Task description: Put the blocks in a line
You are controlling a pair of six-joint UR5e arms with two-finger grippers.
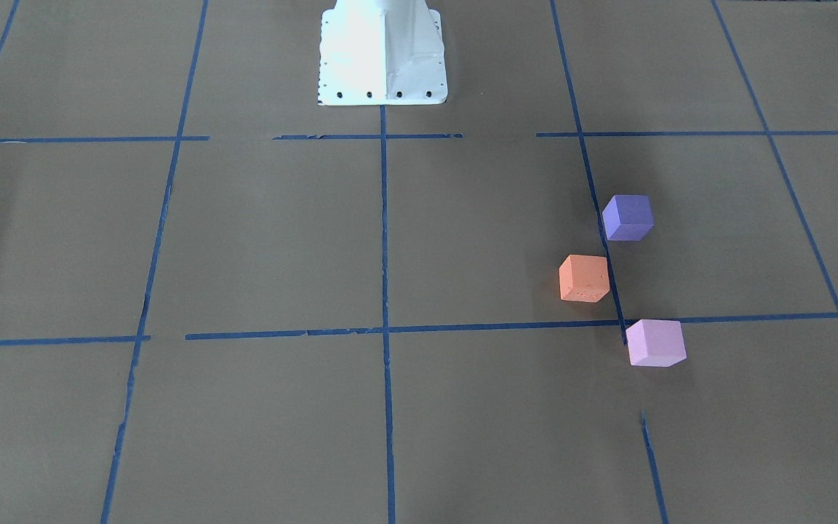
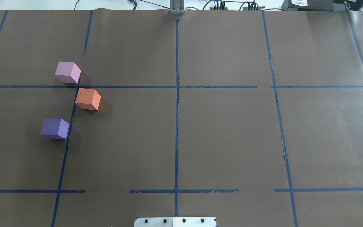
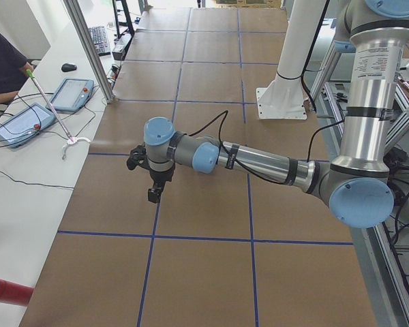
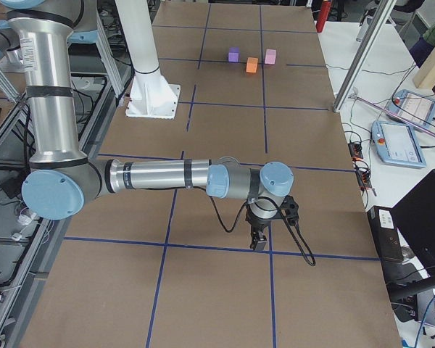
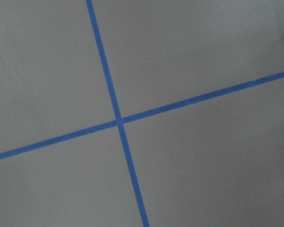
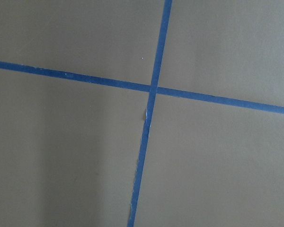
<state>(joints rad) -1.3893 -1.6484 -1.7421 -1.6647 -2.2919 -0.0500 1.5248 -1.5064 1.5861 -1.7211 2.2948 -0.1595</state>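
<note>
Three cubes lie on the brown table on my left side. The blue-purple block [image 1: 628,217] [image 2: 54,128] is nearest my base. The orange block [image 1: 584,278] [image 2: 88,99] sits in the middle, offset toward the table's centre. The pink-lilac block [image 1: 655,342] [image 2: 67,72] is farthest, at a tape crossing. They lie in a shallow zigzag, apart from each other, and show far off in the right exterior view [image 4: 251,65]. My left gripper [image 3: 153,194] and right gripper [image 4: 259,243] point down over the table, far from the blocks; both are wide open.
Blue tape lines [image 2: 176,110] grid the brown paper. My white base [image 1: 382,54] stands at the table's near edge. Each wrist view shows only a tape crossing [image 5: 119,121] [image 6: 152,88]. Tablets and cables lie on the side benches [image 3: 27,122].
</note>
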